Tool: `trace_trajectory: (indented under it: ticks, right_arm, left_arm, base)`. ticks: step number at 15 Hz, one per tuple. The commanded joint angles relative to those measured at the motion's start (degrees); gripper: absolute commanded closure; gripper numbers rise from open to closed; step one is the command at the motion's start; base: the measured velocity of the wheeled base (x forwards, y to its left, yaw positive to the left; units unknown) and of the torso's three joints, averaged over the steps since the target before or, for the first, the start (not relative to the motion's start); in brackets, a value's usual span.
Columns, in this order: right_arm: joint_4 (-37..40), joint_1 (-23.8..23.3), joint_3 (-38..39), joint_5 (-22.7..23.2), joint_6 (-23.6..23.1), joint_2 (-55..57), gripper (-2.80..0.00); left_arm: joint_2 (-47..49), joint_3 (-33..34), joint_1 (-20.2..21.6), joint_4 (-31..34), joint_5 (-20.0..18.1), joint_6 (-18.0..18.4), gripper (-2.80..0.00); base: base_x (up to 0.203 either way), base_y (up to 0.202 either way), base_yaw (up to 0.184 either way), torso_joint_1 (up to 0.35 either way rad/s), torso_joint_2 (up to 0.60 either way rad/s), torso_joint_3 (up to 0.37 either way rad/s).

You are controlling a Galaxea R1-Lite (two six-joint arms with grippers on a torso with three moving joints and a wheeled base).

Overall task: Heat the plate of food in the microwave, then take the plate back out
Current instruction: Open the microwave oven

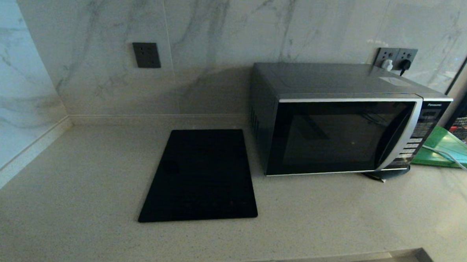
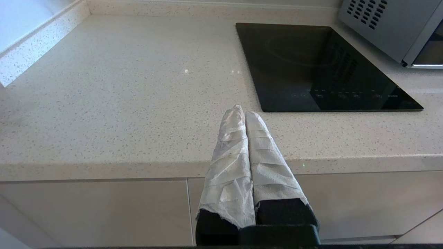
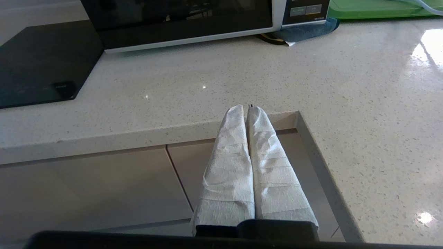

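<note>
The dark grey microwave (image 1: 336, 119) stands at the back right of the counter with its glass door closed; its vented side (image 2: 384, 24) and lower door edge (image 3: 180, 24) show in the wrist views. The plate of food is out of view. My left gripper (image 2: 243, 112) hangs shut and empty in front of the counter's front edge, its white-wrapped fingers pressed together. My right gripper (image 3: 246, 110) is also shut and empty, low by the inner corner of the counter's front edge. Neither arm shows in the head view.
A flat black slab (image 1: 200, 176) lies on the speckled counter (image 1: 77, 187) left of the microwave. A green board (image 1: 449, 150) with a white cable across it lies at the right. Wall sockets (image 1: 396, 59) sit behind the microwave. Cabinet fronts (image 2: 97, 211) are below.
</note>
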Motion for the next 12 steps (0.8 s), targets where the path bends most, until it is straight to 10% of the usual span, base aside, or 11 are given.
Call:
trace_trajectory:
  ticks: [1,12]
  right_arm:
    - [0.01,0.02,0.18,0.04,0.01,0.11,0.00]
    - [0.01,0.00,0.16,0.04,0.01,0.11,0.00]
  left_arm:
    - [-0.01,0.00,0.02,-0.02,0.01,-0.04,0.00]
    - [-0.01,0.00,0.02,-0.05,0.01,-0.04,0.00]
  base:
    - [0.000,0.000,0.000,0.000,0.00,0.000]
    - [0.000,0.000,0.000,0.000,0.00,0.000]
